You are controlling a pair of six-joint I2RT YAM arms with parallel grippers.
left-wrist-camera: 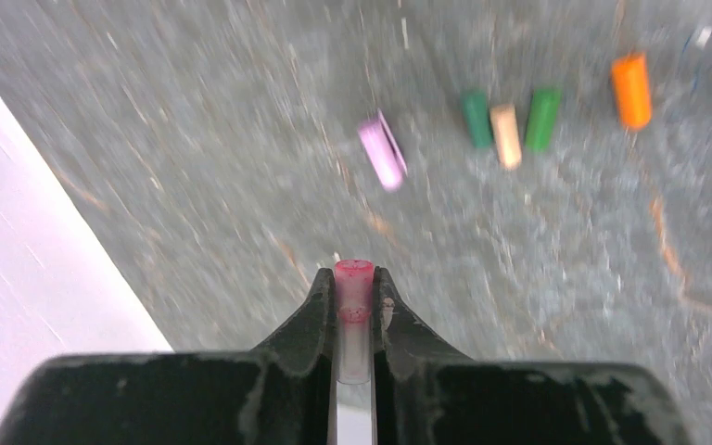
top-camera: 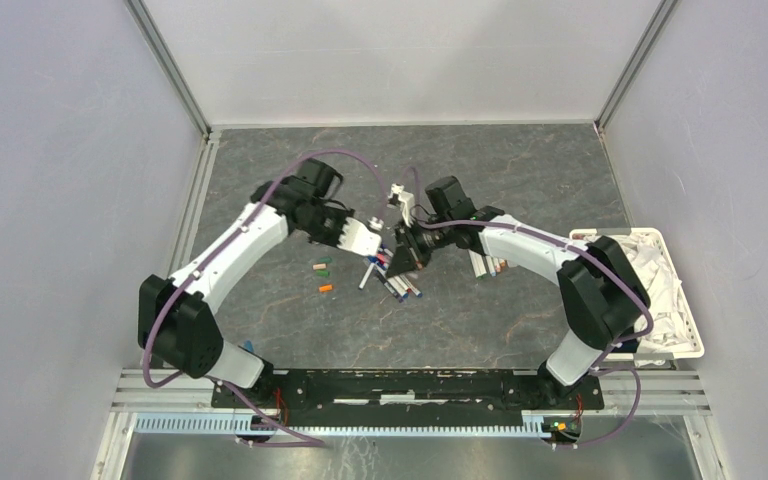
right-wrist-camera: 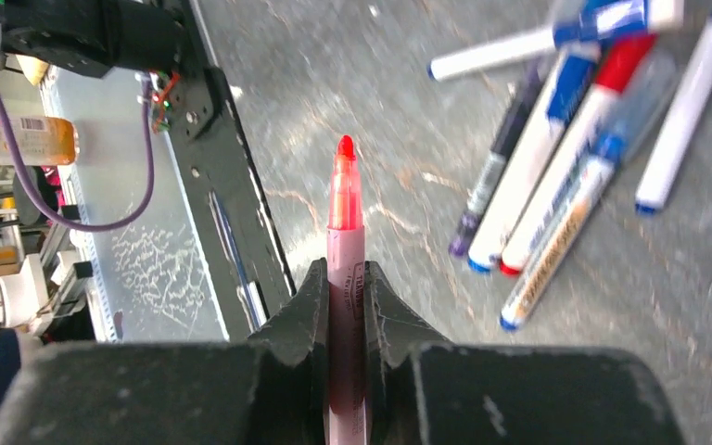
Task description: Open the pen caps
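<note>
My left gripper (left-wrist-camera: pixel 354 276) is shut on a stubby pink-red pen cap (left-wrist-camera: pixel 354 292), held above the table. Several loose pen caps lie below it: purple (left-wrist-camera: pixel 382 153), two green (left-wrist-camera: pixel 476 118) (left-wrist-camera: pixel 542 119), tan (left-wrist-camera: pixel 506 135) and orange (left-wrist-camera: pixel 631 90). My right gripper (right-wrist-camera: pixel 345 273) is shut on a pink-barrelled pen (right-wrist-camera: pixel 344 222) whose red tip is bare and points away from the jaws. A bunch of pens (right-wrist-camera: pixel 556 176) with blue, red and purple ends lies on the table beside it. In the top view both grippers (top-camera: pixel 375 235) (top-camera: pixel 402 252) meet over this pile of pens (top-camera: pixel 395 285).
More pens (top-camera: pixel 488 266) lie under the right forearm. A white basket (top-camera: pixel 650 232) of white crumpled material stands at the right edge. The arms' base rail (top-camera: pixel 390 385) runs along the near side. Light walls close in the dark mottled table.
</note>
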